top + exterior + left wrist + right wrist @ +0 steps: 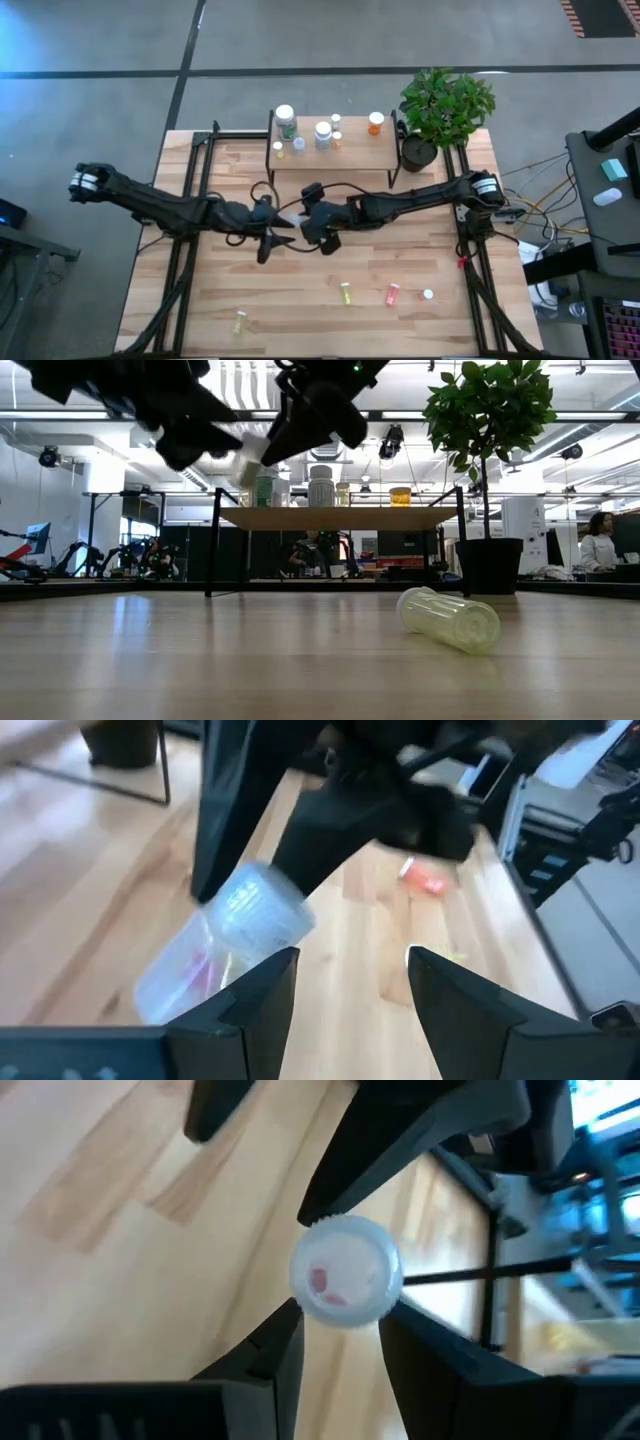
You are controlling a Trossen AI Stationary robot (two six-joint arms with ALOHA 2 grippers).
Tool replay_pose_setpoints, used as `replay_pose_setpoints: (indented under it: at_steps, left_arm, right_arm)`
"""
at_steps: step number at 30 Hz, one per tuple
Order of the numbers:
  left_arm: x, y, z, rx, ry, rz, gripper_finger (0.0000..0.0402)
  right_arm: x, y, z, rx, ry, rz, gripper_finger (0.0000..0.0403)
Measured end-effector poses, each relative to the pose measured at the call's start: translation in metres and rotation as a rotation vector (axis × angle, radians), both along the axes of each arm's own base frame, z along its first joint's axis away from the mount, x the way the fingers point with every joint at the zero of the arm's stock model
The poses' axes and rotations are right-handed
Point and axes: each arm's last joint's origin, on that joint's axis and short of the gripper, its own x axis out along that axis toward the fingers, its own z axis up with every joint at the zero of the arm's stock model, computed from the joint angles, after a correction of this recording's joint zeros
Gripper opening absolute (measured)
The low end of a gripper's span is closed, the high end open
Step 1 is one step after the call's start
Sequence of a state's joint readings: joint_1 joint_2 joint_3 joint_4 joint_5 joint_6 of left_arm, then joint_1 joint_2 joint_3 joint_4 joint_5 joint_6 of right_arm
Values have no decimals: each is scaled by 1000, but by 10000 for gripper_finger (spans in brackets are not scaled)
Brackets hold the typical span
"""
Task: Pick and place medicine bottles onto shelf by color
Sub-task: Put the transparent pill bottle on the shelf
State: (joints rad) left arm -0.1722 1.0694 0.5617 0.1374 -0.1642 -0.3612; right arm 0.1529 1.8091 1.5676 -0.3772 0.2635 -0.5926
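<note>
Yellowish bottle (451, 620) lies on its side closest to the low camera, on the counter (200, 300). Mid-frame in the high view, right gripper (340, 1315) has its fingers closed on a clear white-capped bottle (345, 1270), held off the counter, with the left gripper (350, 975) right beside it, fingers open, gripping nothing. Shelf (355, 156) at upper centre carries several bottles; an orange bottle (392, 294) lies lower right.

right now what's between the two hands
A clear white-capped bottle, held in the right hand with its cap toward that hand's camera; the open left hand sits beside it. The high view shows this.
</note>
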Motion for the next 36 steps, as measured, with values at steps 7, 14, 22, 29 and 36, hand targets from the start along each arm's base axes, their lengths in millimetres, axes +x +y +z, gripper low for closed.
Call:
replay_pose_setpoints:
  at_steps: [7, 14, 22, 29, 36]
  left_arm:
    - [19, -1, -25, 8, 56, 59, 183]
    - [36, -6, -40, -17, 52, 12, 183]
    - [35, -9, -39, -34, 43, -29, 183]
    - [25, -6, -20, 48, -38, -43, 183]
    - [0, 0, -9, 135, -136, -28, 183]
  right_arm:
    - [-3, 9, -2, 182, 36, 43, 116]
    - [-3, 12, -17, 256, 111, 14, 116]
    - [-9, 4, -18, 262, 128, -150, 116]
    - [-19, -26, -30, 303, 239, -374, 116]
    - [-46, -36, -35, 356, 269, -418, 116]
